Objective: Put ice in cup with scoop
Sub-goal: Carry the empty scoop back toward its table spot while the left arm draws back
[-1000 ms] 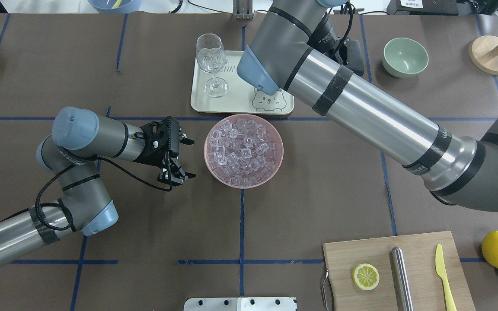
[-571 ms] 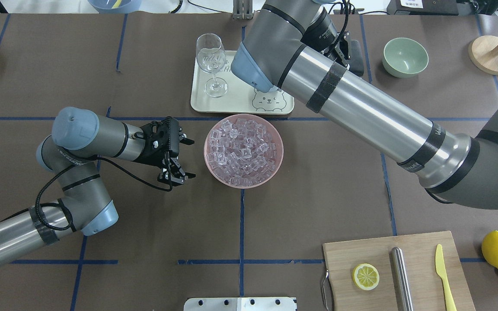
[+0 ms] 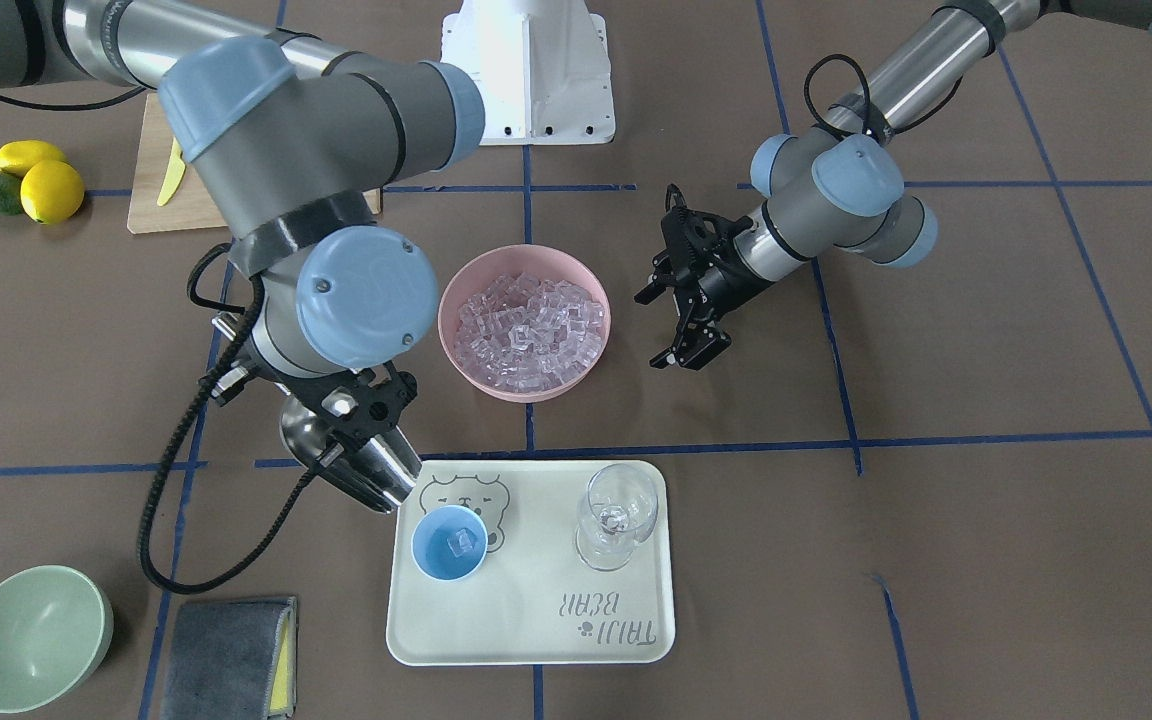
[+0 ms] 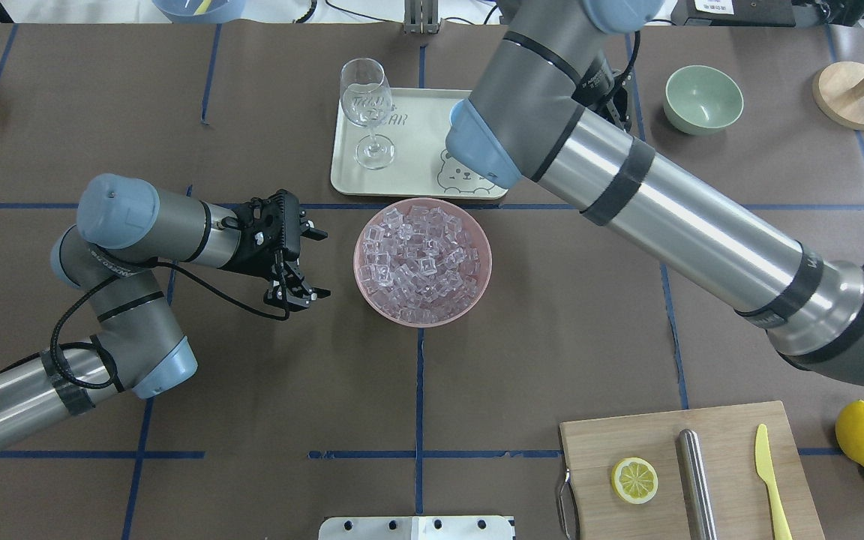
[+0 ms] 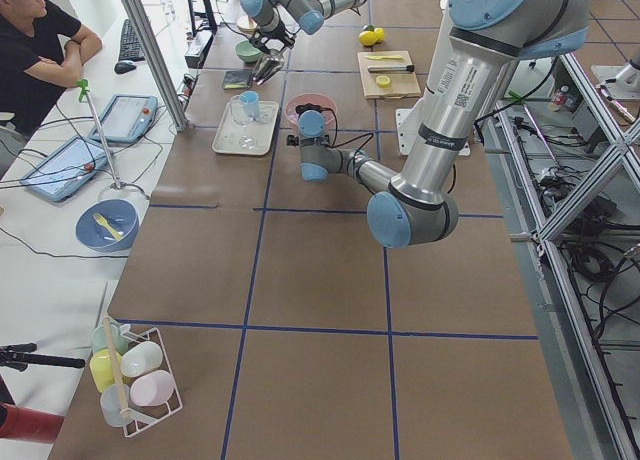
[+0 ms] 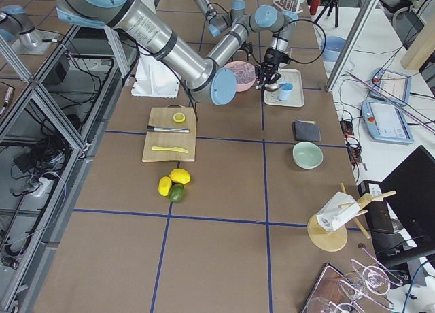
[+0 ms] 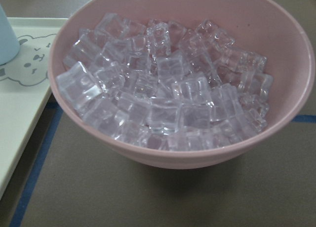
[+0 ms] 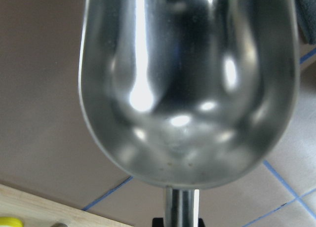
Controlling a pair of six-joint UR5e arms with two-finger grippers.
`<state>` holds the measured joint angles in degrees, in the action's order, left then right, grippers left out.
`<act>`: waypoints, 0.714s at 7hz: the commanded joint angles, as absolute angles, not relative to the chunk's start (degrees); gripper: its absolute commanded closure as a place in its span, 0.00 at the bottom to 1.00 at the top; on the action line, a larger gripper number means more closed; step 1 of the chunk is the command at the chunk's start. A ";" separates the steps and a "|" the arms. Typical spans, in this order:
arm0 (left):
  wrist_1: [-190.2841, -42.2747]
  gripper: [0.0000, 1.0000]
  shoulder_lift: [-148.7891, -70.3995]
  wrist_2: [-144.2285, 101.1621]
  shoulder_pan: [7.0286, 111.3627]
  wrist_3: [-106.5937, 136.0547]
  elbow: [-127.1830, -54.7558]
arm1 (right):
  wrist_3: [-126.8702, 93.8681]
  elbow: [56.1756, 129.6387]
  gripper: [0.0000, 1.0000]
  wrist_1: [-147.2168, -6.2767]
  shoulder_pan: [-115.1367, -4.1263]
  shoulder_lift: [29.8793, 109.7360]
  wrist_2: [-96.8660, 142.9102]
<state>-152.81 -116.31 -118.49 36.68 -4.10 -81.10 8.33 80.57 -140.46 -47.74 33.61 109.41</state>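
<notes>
The matte brown, blue-taped surface [image 4: 252, 375] carries a cream tray [image 3: 526, 560] and a round pink bowl [image 4: 358, 259] heaped with glassy ice [image 4: 423, 262]. The right pincer [image 3: 351, 408] pinches the thin handle of the shiny, empty steel scoop [image 3: 386, 475] beside the tray; the left pincer [image 4: 316, 266] hangs spread near the bowl. The small blue cup [image 3: 431, 558], hidden overhead by the right arm [image 4: 664, 210], stands on the tray with one piece of ice inside.

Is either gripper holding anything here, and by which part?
The right gripper holds the scoop by its thin bar handle; the left gripper is open and holds nothing.
</notes>
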 commanded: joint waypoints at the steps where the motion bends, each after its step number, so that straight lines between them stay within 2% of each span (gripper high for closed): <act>1: -152.84 0.00 -113.93 -118.65 37.44 -4.04 -84.52 | -5.58 102.12 1.00 -139.83 -47.90 48.45 112.40; 2: -152.75 0.00 -111.73 -118.74 37.53 -3.96 -87.51 | -9.54 107.61 1.00 -138.44 -48.25 52.69 113.98; 3: -152.58 0.00 -111.10 -118.57 37.79 -4.04 -88.67 | -24.28 113.23 1.00 -131.99 -47.64 59.52 115.30; 5: -152.49 0.00 -111.09 -118.57 38.67 -4.04 -89.03 | -39.59 114.96 1.00 -113.97 -47.46 70.52 119.08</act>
